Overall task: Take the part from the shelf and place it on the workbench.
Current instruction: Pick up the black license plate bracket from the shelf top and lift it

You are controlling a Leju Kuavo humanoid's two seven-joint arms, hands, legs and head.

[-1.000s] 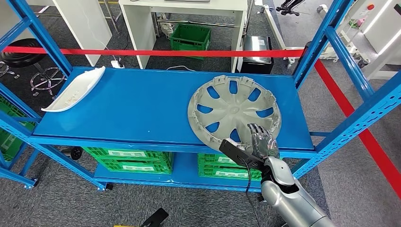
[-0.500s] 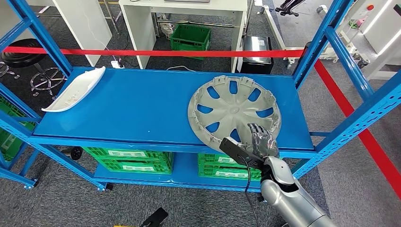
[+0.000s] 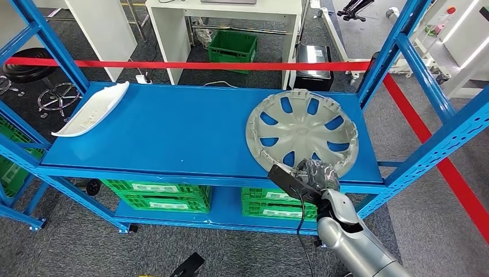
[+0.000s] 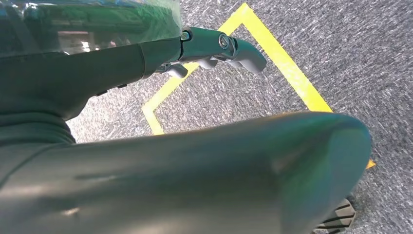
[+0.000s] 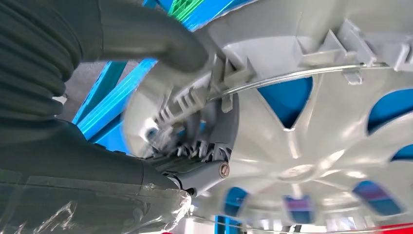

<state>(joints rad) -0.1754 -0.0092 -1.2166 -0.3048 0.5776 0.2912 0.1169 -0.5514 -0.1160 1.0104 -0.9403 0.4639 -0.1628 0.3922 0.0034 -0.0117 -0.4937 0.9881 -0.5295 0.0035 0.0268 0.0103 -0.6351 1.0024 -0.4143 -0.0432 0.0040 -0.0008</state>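
The silver hubcap [image 3: 303, 130] lies inner side up on the right part of the blue shelf board [image 3: 173, 133], its near rim at the front edge. My right hand [image 3: 316, 173] grips that near rim. In the right wrist view the thumb [image 5: 160, 46] lies over the rim of the hubcap [image 5: 316, 146] and the fingers [image 5: 195, 148] curl against its ribbed inner side. My left hand [image 4: 209, 46] hangs over grey carpet with yellow tape and holds nothing, its fingers loosely stretched.
A white curved part [image 3: 92, 109] lies at the shelf's left end. Blue uprights [image 3: 392, 52] stand at the right corners, close to the hubcap. Green crates [image 3: 155, 196] sit on the lower level. Red tape [image 3: 190, 63] and white tables lie beyond.
The hubcap has slid to the right and turned on the shelf. My right hand's fingers, spread on it before, have closed on its near rim.
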